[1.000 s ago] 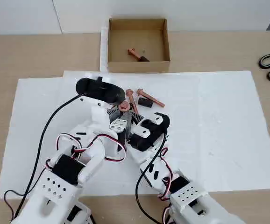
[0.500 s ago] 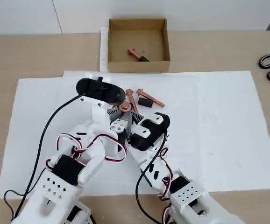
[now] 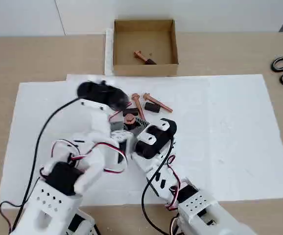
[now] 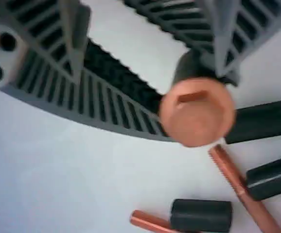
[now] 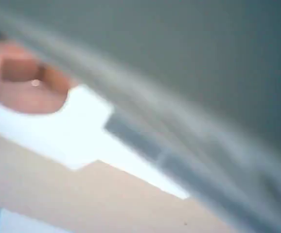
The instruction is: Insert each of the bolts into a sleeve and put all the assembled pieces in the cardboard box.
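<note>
Inside the cardboard box (image 3: 173, 45) lies one assembled piece (image 3: 144, 58). The right gripper clamps a sleeved bolt (image 4: 196, 112). The left gripper is open and empty. Loose bolts (image 3: 137, 105) and sleeves (image 3: 152, 107) lie outside, waiting.

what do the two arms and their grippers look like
Both the left arm and right arm are white plastic with black motor blocks, a black camera pod at the wrist and a grid of small holes near the base. Red, white and black wires loop between joints; a thick black cable trails along each. The left gripper and right gripper are dark grey, ribbed.
</note>
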Robot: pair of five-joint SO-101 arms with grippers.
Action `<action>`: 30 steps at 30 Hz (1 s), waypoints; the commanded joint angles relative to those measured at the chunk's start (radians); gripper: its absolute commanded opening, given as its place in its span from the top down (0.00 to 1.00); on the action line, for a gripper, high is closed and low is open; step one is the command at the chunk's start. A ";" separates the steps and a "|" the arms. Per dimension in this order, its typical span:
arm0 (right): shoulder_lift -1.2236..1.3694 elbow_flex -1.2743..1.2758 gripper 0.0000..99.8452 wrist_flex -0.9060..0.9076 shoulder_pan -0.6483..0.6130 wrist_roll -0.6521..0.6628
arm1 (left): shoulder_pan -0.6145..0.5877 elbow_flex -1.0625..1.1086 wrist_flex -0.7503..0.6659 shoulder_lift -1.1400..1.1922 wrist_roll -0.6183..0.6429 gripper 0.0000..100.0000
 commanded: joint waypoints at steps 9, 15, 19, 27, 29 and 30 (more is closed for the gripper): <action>-0.028 -0.015 1.00 -0.021 0.007 0.009 | -0.166 -0.047 0.051 -0.221 -0.091 0.83; -0.028 -0.017 1.00 -0.021 0.056 0.009 | -0.259 -0.045 0.057 -0.396 -0.137 0.83; -0.028 -0.023 1.00 0.024 0.119 0.009 | -0.396 0.027 0.052 -0.471 -0.152 0.83; -0.019 -0.400 1.00 0.601 0.294 0.009 | -0.552 0.134 0.055 -0.471 -0.146 0.83; -0.018 -0.529 1.00 0.700 0.309 0.012 | -0.552 0.148 0.055 -0.473 -0.144 0.83; -0.016 -0.594 1.00 0.742 0.309 0.014 | -0.551 0.157 0.052 -0.473 -0.143 0.83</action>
